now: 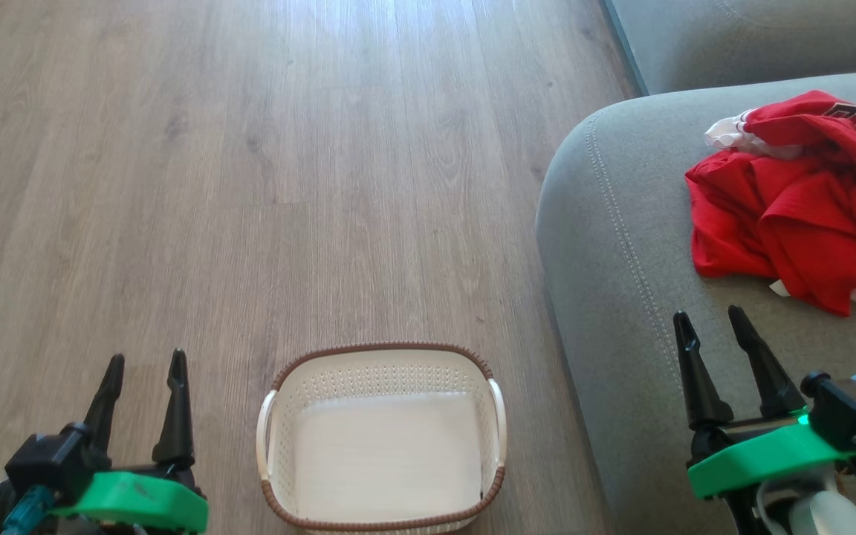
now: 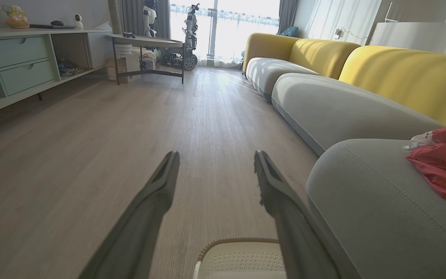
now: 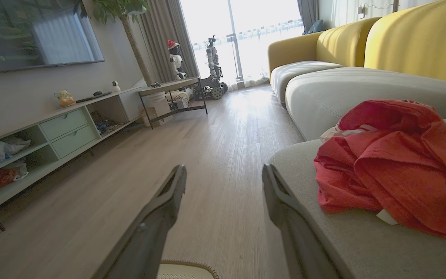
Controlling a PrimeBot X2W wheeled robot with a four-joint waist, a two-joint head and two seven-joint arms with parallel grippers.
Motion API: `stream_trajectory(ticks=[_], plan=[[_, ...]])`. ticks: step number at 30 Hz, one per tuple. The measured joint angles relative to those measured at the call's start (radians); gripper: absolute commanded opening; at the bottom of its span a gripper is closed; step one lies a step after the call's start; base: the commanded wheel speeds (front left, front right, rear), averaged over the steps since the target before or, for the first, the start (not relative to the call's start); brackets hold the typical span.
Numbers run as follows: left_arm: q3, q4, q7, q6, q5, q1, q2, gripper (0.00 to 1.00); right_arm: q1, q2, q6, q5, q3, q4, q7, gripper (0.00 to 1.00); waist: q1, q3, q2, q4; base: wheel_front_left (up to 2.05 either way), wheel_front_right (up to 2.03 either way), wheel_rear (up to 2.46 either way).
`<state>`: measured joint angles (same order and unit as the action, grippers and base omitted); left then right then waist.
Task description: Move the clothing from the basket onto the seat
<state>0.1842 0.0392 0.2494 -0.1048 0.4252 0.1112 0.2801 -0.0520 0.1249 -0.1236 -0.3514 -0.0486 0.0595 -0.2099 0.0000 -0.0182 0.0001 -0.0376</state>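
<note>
Lettering (image 1: 855, 122) on clothing (image 1: 792, 208); head view

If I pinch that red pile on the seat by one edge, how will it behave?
Probably floppy: the clothing lies crumpled in soft folds, so it should drape and trail. Likely light too, since the fabric looks thin.

Partial black lettering on the crumpled red jersey (image 1: 814, 130), cut off by folds, not legible.
</note>
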Motion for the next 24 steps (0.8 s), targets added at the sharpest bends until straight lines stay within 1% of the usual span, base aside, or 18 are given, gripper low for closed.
stream_trajectory(ticks=[10,11,17,24], plan=[[-0.002,0.006,0.000,0.001,-0.009,0.000,-0.004,1.00,0.000,0.000,0.000,0.000,-0.002,0.000,0.000,1.00,0.0000,-0.002,0.0000,-0.002,0.00,0.00,0.00],[-0.001,0.008,0.000,0.000,-0.009,0.000,-0.005,0.00,0.000,0.000,0.000,0.000,-0.002,0.003,0.000,0.00,0.0000,-0.002,0.0000,-0.002,0.00,0.00,0.00],[0.016,0.095,-0.004,0.000,-0.004,0.035,-0.036,0.00,-0.037,-0.001,0.001,-0.006,-0.016,0.097,0.005,0.00,0.0000,-0.002,0.0000,-0.002,0.00,0.00,0.00],[0.009,0.099,-0.021,0.009,0.065,0.038,-0.042,0.00,-0.042,-0.001,0.001,-0.077,-0.015,0.103,0.017,0.00,0.0000,0.000,0.0000,0.001,0.00,0.00,0.00]])
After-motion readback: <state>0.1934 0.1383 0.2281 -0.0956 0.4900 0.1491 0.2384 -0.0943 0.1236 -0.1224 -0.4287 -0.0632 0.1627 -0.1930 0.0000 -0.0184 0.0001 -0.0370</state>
